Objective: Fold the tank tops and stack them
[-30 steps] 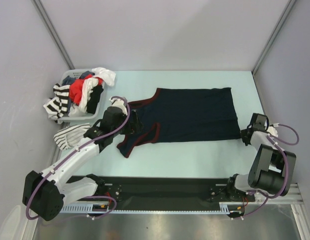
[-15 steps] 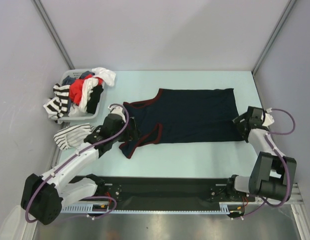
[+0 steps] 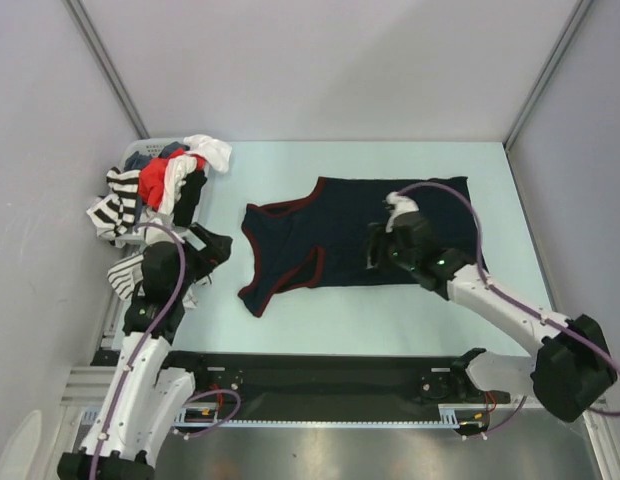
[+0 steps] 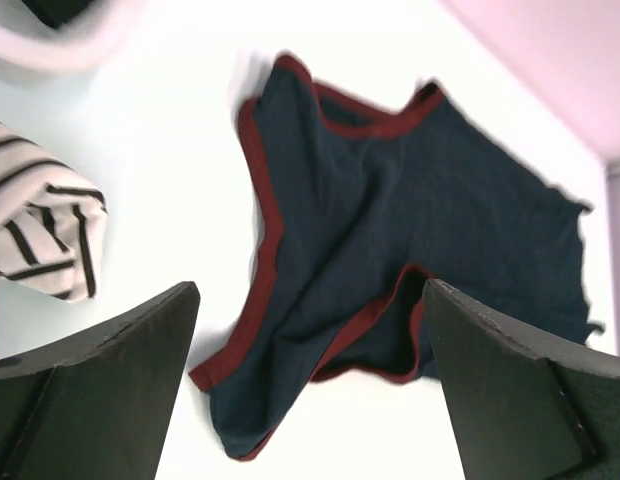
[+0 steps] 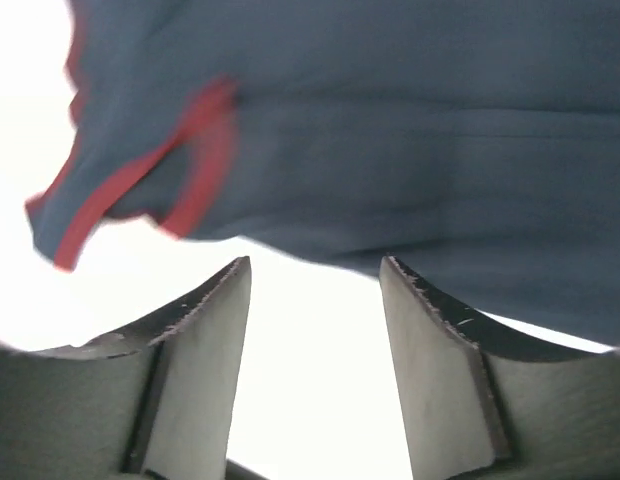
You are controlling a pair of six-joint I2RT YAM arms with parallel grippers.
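Navy tank top (image 3: 360, 235) with maroon trim spread flat mid-table (image 3: 390, 310), straps toward the left; striped tank top (image 3: 125, 272) folded at the left edge, just beside the left arm. Left gripper (image 4: 310, 290) gaping wide, empty, left of the navy straps. Right gripper (image 5: 315, 262) parted, nothing between its jaws, over the navy top

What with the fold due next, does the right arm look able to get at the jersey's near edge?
Probably yes: the right pincer hangs open well above the jersey, close to that edge, with nothing between them.
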